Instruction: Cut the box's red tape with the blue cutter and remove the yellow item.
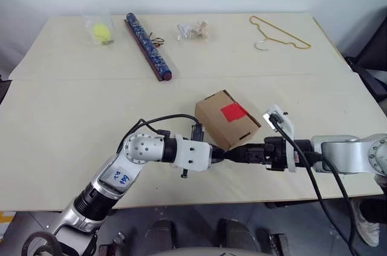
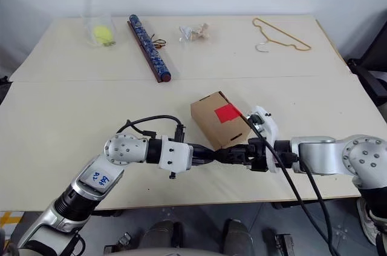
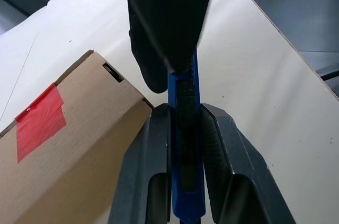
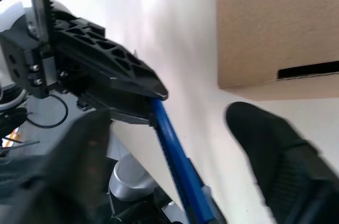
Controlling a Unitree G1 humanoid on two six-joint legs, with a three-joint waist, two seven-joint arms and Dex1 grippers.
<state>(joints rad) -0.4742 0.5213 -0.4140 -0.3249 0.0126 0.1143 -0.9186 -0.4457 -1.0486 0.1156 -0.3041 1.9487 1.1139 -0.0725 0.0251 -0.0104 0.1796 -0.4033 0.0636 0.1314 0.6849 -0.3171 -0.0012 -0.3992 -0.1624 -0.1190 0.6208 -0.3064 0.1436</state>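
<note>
While the left gripper (image 3: pixel 183 128) is clamped on the blue cutter (image 3: pixel 184 144), the right gripper (image 4: pixel 175 144) meets it tip to tip at the near middle of the bench (image 1: pixel 72 117), its two black fingers spread wide on either side of the cutter's shaft and not pressing it.

Just beyond the two grippers sits the box (image 1: pixel 227 118), a small brown cardboard carton turned corner-on, its flaps shut with tab slots. On its top lies the red tape (image 1: pixel 234 111), a small bright square. What the box holds cannot be seen.

Along the far edge of the bench, from left to right, lie a clear plastic bag (image 1: pixel 100 29) with a small yellow-green ball inside, a long dark blue patterned tube (image 1: pixel 148 46) set at a slant, a second small clear bag (image 1: pixel 192 31) of pale bits, and a thin yellow wire hanger (image 1: pixel 279 34).

From the left wrist view, the cutter is a slim blue stick with a black ribbed strip down its middle, and the tape looks wrinkled against the corrugated card. From the right wrist view, a dark tab slot shows in the box's plain side wall, and the cutter runs as a smooth blue rod out of the left gripper's ribbed black fingers (image 4: pixel 116 70).
</note>
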